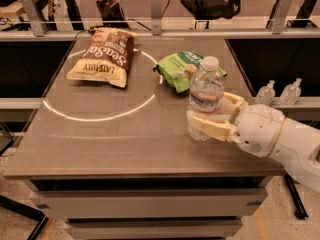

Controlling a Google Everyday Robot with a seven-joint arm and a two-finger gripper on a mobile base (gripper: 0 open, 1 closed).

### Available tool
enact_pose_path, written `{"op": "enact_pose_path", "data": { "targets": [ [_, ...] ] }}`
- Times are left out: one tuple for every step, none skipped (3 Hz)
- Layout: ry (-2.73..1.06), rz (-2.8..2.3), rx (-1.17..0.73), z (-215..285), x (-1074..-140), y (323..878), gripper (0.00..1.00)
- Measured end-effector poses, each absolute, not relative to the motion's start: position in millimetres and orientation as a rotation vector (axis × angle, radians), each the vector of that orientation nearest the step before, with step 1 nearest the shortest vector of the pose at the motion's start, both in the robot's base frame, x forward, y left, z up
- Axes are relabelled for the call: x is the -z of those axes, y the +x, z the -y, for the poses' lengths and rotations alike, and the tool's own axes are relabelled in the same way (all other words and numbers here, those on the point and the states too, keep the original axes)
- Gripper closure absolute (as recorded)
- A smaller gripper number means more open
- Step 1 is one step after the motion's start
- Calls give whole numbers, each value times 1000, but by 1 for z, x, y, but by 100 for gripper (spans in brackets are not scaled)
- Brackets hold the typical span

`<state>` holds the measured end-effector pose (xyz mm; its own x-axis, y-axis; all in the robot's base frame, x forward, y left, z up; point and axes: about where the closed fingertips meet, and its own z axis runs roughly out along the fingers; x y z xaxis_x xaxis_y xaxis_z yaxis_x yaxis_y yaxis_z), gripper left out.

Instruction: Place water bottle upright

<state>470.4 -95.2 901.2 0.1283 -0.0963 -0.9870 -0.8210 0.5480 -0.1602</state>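
The water bottle (205,91) is clear ribbed plastic with a white cap and a white label. It stands upright at the right front part of the table (125,144). Its base is at or just above the tabletop. My gripper (209,115) reaches in from the right on a white arm (272,136). It is shut on the lower half of the bottle, with one cream finger (210,128) in front and the other finger (233,102) behind.
A brown snack bag (103,56) lies at the back left, over a white circle line (100,115) on the tabletop. A green snack bag (182,70) lies just behind the bottle. Two small nozzle bottles (278,92) stand on a ledge to the right.
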Motion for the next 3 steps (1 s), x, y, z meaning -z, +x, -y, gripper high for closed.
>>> {"op": "enact_pose_path", "data": {
  "targets": [
    [-864,-1377,-641,95,-896,468,100],
    [-855,-1394,-647,95,-891,464,100],
    [-844,-1406,-659,94,-889,462,82]
  ]
}}
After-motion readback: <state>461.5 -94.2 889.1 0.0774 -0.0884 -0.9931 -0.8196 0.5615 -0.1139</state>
